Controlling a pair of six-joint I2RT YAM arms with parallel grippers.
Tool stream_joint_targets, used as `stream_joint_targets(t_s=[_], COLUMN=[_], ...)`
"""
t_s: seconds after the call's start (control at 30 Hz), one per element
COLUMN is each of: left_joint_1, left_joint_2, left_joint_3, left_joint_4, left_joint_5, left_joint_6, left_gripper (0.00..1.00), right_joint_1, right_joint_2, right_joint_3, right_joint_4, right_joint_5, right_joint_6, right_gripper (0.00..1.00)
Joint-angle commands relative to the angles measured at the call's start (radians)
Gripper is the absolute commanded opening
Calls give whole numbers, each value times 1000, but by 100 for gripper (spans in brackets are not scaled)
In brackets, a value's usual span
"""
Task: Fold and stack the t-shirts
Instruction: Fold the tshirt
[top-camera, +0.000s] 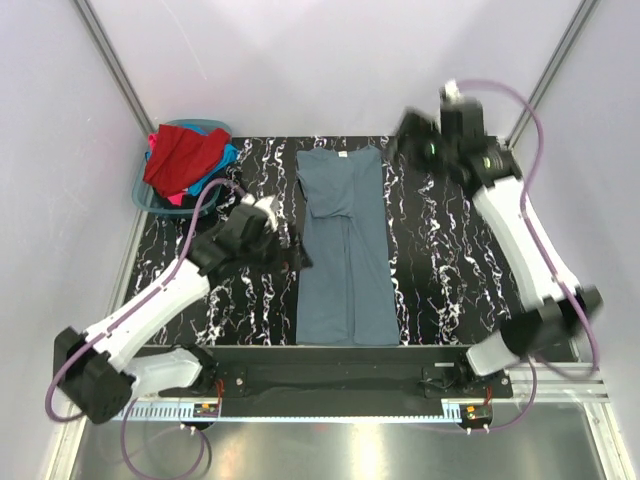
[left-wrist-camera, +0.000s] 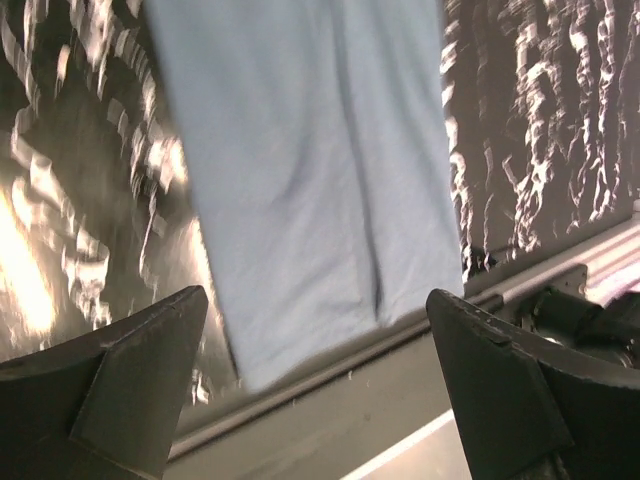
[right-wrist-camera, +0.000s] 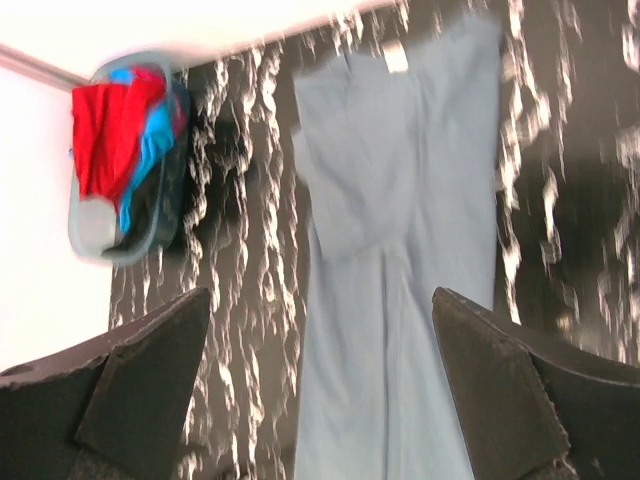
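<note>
Lying lengthwise down the middle of the black marbled table (top-camera: 440, 270), the slate grey-blue t-shirt (top-camera: 345, 250) is folded in to a narrow strip, collar at the far end and hem at the near edge. The left gripper (left-wrist-camera: 316, 330) hangs by its left edge, jaws spread wide and empty; the right gripper (right-wrist-camera: 320, 320), up near the far right, gapes the same. A red tee (top-camera: 180, 158), bright blue tee (top-camera: 225, 158) and pink tee (top-camera: 172, 200) sit heaped in the teal basket (top-camera: 140, 192) at the far left corner.
</note>
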Motion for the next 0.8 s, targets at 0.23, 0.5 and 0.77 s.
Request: stream_joint_targets(t_s=[0.23, 0.5, 0.77], left_joint_1=[84, 56, 24], left_joint_2=[-106, -157, -46], left_joint_3=[-382, -577, -594], left_joint_4=[130, 251, 334], left_joint_5=[352, 398, 380], left_joint_6=[-179, -271, -246], left_gripper=[95, 85, 73], right_joint_1=[-1, 11, 15], right_joint_2=[-482, -613, -564], right_joint_3=[-1028, -1379, -1423], right_joint_4=[-65, 4, 24], right_joint_5=[-343, -484, -451], right_joint_6=[274, 366, 311], right_gripper=[83, 73, 69])
